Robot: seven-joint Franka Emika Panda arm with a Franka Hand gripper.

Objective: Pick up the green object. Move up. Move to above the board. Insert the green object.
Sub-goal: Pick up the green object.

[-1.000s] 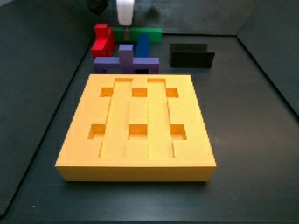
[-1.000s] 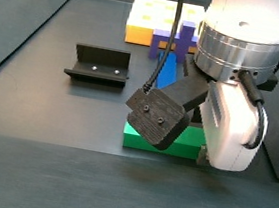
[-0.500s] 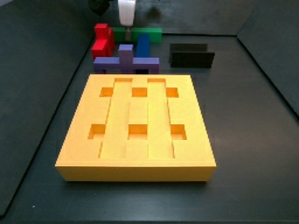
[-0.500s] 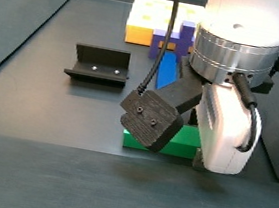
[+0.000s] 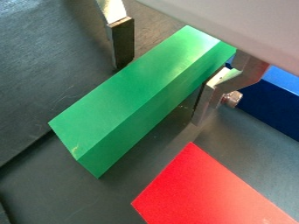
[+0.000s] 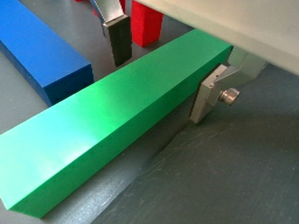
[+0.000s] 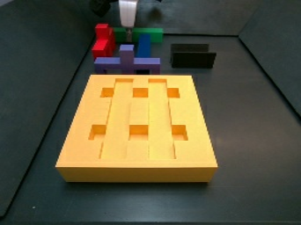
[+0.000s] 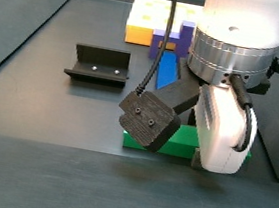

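Observation:
The green object [image 5: 135, 101] is a long plain green bar lying flat on the dark floor, also seen along its length in a wrist view [image 6: 111, 118]. My gripper [image 5: 163, 70] is open and straddles it near its middle. One finger [image 5: 121, 39] stands a little apart from the bar's side, and the finger opposite [image 6: 208, 94] sits close to its other side. In a side view the green object [image 8: 188, 137] shows partly under my arm. The yellow-orange board [image 7: 139, 123] with its six square holes lies apart from it, toward the front.
A red block [image 5: 216, 192] and a blue block [image 6: 41, 57] lie on the same side of the green bar. A purple block [image 7: 127, 61] sits between this cluster and the board. The black fixture [image 7: 193, 55] stands to the right of the blocks.
My gripper has sunk a little lower over the green object. The blocks and the board have not moved.

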